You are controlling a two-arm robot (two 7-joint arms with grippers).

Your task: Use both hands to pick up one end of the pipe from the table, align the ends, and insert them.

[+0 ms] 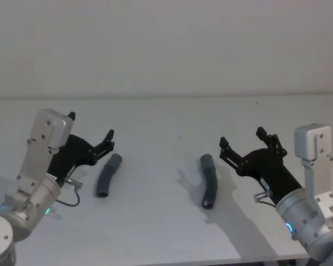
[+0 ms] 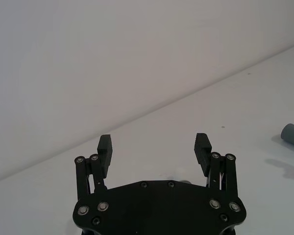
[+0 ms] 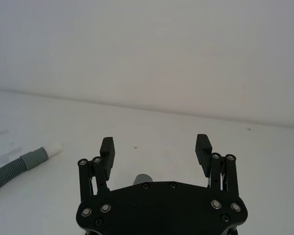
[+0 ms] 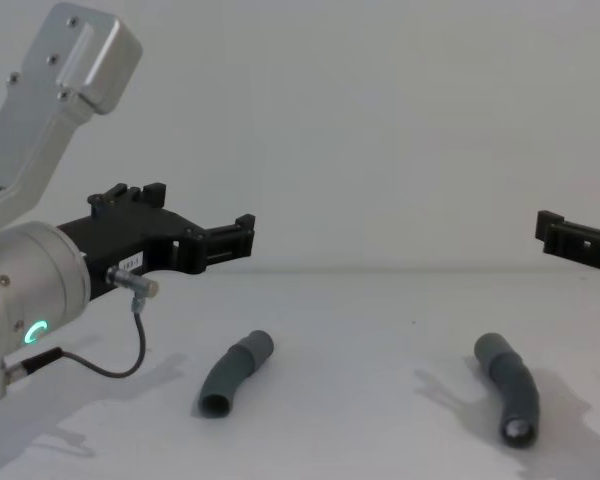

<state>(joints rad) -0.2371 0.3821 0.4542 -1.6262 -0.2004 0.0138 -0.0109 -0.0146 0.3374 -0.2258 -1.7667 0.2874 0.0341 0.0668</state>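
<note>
Two dark grey pipe pieces lie apart on the whitish table (image 1: pixel 155 221). The left piece (image 1: pixel 108 175) (image 4: pixel 235 373) lies just right of my left gripper (image 1: pixel 91 124) (image 2: pixel 153 142) (image 4: pixel 202 210), which hovers open and empty above the table. The right piece (image 1: pixel 209 180) (image 4: pixel 510 392) lies just left of and below my right gripper (image 1: pixel 242 137) (image 3: pixel 154 144) (image 4: pixel 562 232), also open and empty. In the right wrist view a ribbed grey piece (image 3: pixel 14 169) ends in a white plug tip (image 3: pixel 54 148), and a grey cuff (image 3: pixel 144 178) peeks out under the gripper body. Another pipe end (image 2: pixel 293 133) sits at the edge of the left wrist view.
A plain pale wall (image 1: pixel 166 44) rises behind the table's far edge. Bare table surface lies between the two pipe pieces and in front of them. The table's near edge (image 1: pixel 172 262) runs along the bottom of the head view.
</note>
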